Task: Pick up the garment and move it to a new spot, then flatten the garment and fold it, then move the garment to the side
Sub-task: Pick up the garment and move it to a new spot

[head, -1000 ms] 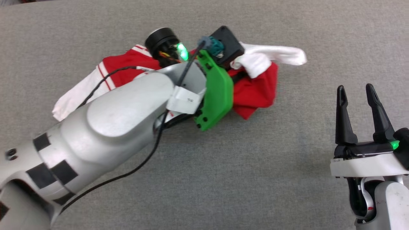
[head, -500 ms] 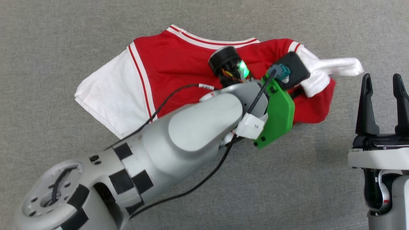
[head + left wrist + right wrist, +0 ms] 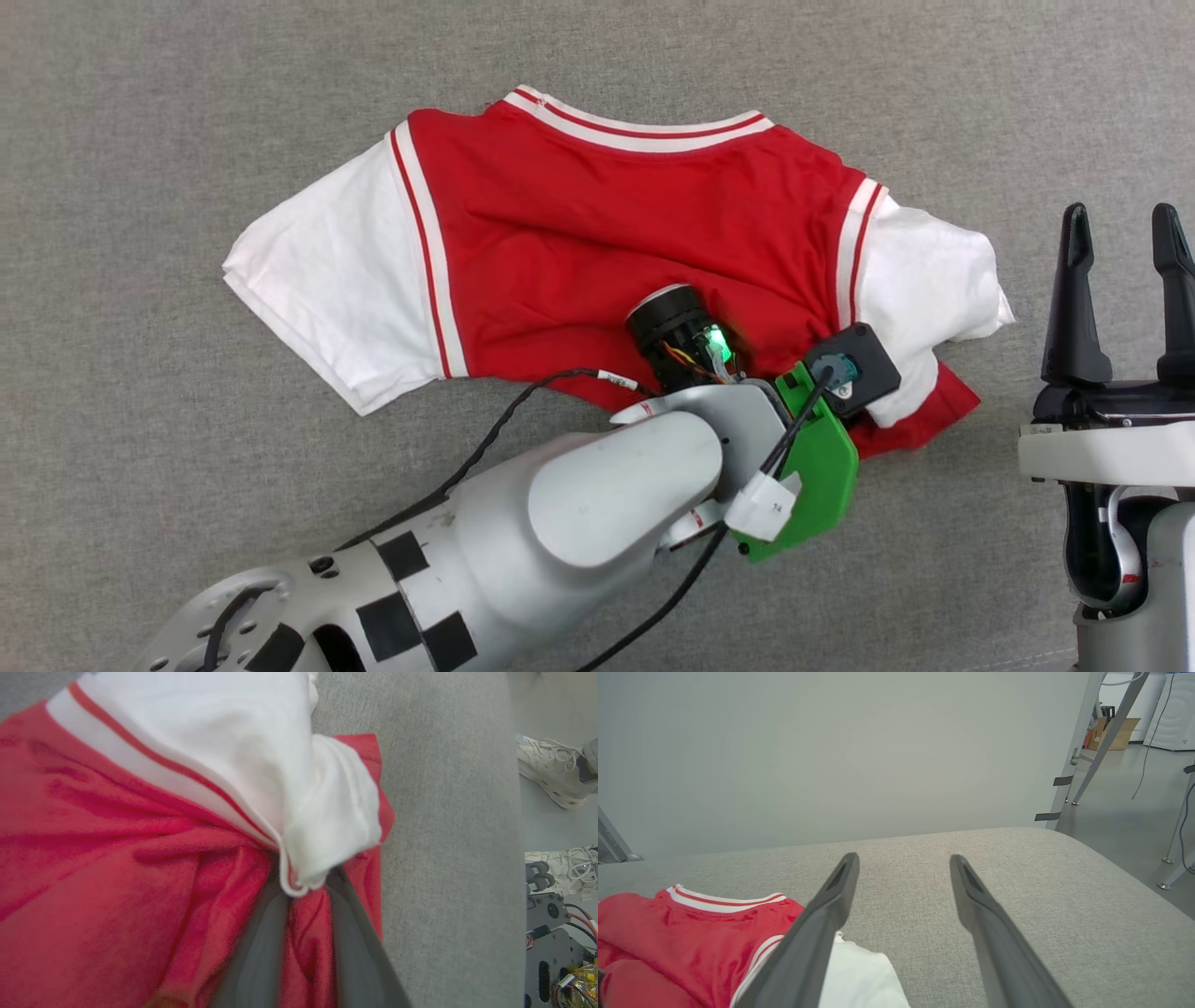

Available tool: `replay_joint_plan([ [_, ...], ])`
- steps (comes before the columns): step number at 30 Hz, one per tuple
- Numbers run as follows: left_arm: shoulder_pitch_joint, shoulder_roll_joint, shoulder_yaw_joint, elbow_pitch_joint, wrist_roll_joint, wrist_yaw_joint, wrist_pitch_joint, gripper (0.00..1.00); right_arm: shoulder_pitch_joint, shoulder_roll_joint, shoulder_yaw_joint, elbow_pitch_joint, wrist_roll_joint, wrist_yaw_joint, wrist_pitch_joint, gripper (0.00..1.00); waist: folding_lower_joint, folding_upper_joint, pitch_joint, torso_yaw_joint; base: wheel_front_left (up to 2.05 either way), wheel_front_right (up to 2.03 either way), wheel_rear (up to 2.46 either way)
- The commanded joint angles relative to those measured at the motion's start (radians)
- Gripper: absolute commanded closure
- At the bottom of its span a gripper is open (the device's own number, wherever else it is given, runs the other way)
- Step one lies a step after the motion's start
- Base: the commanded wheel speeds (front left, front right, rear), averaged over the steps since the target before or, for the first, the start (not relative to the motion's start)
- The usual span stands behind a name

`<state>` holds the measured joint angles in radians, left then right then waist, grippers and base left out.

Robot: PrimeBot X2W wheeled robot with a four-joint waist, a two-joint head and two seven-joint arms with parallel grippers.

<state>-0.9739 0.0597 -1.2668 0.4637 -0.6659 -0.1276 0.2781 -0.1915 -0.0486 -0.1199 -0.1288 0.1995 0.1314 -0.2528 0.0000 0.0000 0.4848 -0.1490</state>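
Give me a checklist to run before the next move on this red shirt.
1. Garment lying on the grey surface: ok.
2. Sleeve on the robot's left spread flat: ok.
3. Sleeve on the robot's right flat: not ok, bunched over the red hem.
4. Left gripper free of cloth: cannot tell; red fabric lies between its fingers.
5. Right gripper open, apart from the garment: ok.

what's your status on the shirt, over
Left tool astride bunched garment cloth, grip unclear. Right tool open, apart from it. Mostly spread on grey table, one sleeve crumpled. Person's shoes beside table.
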Motion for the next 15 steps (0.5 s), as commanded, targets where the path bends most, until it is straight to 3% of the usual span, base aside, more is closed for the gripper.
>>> replay_joint_plan([
  [1,0.021,0.001,-0.013,0.008,0.009,-0.003,-0.022,0.0,-0.007,-0.002,-0.001,0.003,-0.003,-0.001,-0.009,0.0,0.0,0.0,-0.018,0.007,0.0,0.0,0.0],
  [15,0.007,0.0,0.009,0.001,0.007,0.007,-0.364,0.0,0.085,-0.002,-0.032,0.025,-0.026,-0.001,-0.009,0.0,0.0,0.0,-0.214,0.095,0.0,0.0,0.0],
])
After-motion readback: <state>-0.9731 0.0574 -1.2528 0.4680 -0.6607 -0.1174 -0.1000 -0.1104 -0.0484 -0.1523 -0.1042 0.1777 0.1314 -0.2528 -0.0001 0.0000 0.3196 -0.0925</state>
